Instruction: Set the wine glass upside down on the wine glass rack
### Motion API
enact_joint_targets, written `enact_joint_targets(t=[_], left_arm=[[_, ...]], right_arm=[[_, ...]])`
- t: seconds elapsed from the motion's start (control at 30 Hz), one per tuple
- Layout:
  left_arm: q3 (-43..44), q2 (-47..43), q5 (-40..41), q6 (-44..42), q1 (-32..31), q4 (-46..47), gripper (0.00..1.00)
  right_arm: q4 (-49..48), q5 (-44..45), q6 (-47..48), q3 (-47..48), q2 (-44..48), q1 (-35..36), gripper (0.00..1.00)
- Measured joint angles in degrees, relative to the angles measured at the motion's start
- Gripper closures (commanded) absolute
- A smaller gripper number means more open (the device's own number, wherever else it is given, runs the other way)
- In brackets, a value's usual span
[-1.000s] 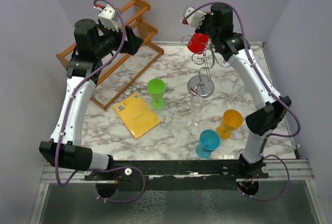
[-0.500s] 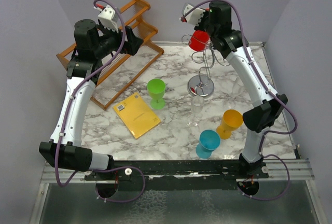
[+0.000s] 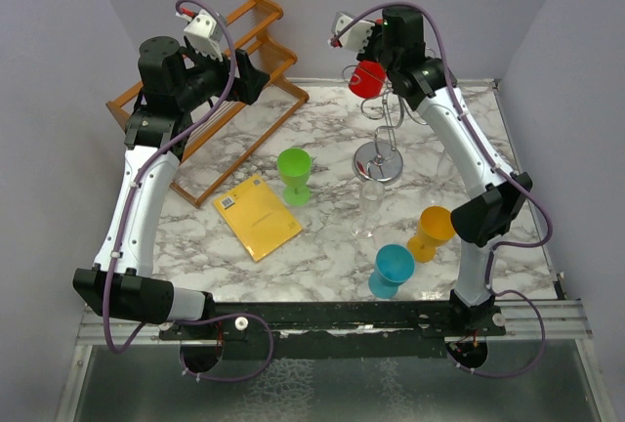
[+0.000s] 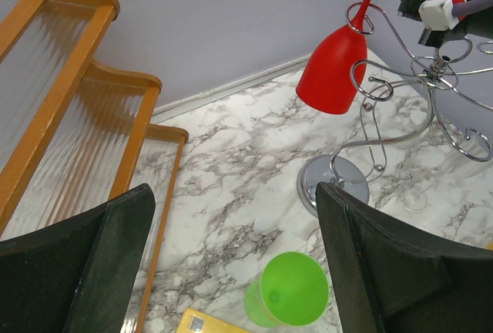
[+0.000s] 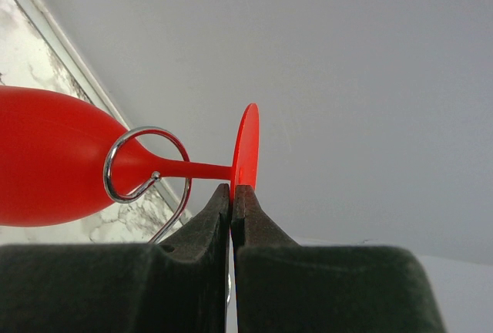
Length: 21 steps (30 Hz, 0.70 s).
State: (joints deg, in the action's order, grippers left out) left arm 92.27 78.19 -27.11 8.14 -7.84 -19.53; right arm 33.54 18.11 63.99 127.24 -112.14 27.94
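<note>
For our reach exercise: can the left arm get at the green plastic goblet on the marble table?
Probably yes: nothing stands between its open end effector and the green plastic goblet.

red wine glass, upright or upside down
Upside down: the red plastic wine glass hangs bowl-down, stem through a loop of the silver wire rack.

Left wrist view: the wine glass rack (image 4: 339,177) leaves your frame at three o'clock, the wooden rack (image 4: 123,77) at nine, the yellow booklet (image 4: 223,327) at six.

Right wrist view: the wine glass (image 5: 54,167) runs off at nine o'clock. Its foot's lower rim sinks behind the right gripper (image 5: 232,188); you cannot tell whether the closed tips pinch it. Only one rack loop shows.

Top view: the right arm (image 3: 459,139) hides that gripper's fingers.
</note>
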Motion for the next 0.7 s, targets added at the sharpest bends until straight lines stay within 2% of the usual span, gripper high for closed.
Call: enact_joint_targets(t=[0.37,0.7], left_arm=[[-0.2,-0.2,0.0,-0.2,0.0,0.0,0.11],[-1.9,-0.5,0.0,-0.3,0.0,0.4,0.11]], right_arm=[[-0.1,0.0,0.1,-0.3,-0.7,2.0,0.97],[-0.5,0.0,-1.5,-4.6,0.9,2.7,0.92]])
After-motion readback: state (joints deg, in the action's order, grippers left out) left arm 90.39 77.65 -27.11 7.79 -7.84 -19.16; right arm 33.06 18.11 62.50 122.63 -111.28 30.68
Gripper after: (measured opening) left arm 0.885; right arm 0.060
